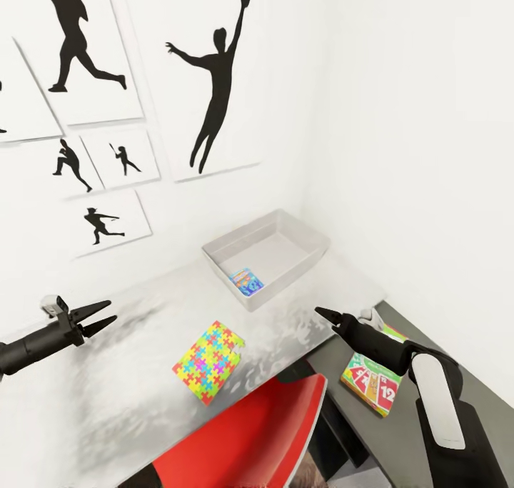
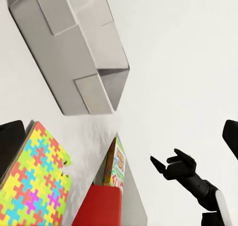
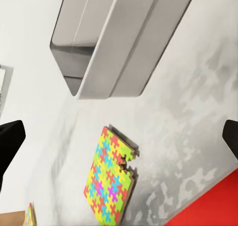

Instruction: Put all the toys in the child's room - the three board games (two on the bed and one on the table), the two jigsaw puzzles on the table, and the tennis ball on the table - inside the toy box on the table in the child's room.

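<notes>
The jaws of both the left gripper (image 1: 102, 315) and the right gripper (image 1: 323, 315) are held apart and empty above the tabletop (image 1: 135, 402). The puzzle (image 1: 208, 361) lies flat near the front edge, apart from the tray (image 1: 307, 256). It is judged light, stiff and thin; a hold across one overhanging edge is advised.

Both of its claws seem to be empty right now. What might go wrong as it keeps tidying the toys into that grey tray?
The jigsaw puzzle lies near the table's front edge above the red chair; a clumsy grab could push it off. The Skip-Bo box sits partly under the right gripper, awkward to reach. The toy box could slide if bumped.
</notes>
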You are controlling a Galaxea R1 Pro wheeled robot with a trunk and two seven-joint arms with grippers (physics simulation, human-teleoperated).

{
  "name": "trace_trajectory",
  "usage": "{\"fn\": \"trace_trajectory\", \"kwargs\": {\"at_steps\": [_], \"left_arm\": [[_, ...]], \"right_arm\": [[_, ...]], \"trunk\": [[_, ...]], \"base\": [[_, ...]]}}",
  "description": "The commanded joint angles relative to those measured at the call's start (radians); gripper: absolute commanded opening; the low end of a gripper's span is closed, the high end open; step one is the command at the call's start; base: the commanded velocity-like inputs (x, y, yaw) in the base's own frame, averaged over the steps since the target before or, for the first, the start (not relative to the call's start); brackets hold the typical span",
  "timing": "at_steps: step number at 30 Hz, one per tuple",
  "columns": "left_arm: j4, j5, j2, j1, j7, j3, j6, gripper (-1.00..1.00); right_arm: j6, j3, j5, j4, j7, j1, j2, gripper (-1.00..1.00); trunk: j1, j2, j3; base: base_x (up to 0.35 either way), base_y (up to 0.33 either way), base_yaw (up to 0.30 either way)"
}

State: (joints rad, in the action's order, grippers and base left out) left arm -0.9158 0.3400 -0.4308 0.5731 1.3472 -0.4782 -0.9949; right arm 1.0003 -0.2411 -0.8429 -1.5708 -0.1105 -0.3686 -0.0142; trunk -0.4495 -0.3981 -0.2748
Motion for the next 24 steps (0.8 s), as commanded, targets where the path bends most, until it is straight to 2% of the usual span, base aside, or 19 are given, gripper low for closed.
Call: {"fn": "trace_trajectory", "kwargs": {"at_steps": [1,8,15,24], "left_arm": [[0.0,0.002,0.0,0.001,0.002,0.0,-0.009,1.0],[0.0,0.002,0.0,0.001,0.003,0.0,-0.008,1.0],[0.0,0.002,0.0,0.001,0.002,0.0,-0.008,1.0],[0.0,0.002,0.0,0.001,0.001,0.001,-0.007,1.0]], "right_arm": [[0.006,-0.003,0.009,-0.001,-0.011,-0.001,-0.001,1.0],[0.006,-0.003,0.008,-0.001,-0.012,-0.001,-0.001,1.0],[0.007,-0.003,0.008,0.0,-0.012,-0.001,-0.001,1.0],[0.008,-0.004,0.009,-0.001,-0.028,-0.001,-0.001,1.0]], "trunk": [[-0.001,-0.002,-0.002],[-0.001,-0.002,-0.001],[-0.001,-0.002,0.005],[-0.001,-0.002,0.009]], "base": [[-0.036,0.01,0.0],[-0.154,0.126,-0.009],[-0.202,0.171,-0.142],[-0.028,0.021,-0.063]]}}
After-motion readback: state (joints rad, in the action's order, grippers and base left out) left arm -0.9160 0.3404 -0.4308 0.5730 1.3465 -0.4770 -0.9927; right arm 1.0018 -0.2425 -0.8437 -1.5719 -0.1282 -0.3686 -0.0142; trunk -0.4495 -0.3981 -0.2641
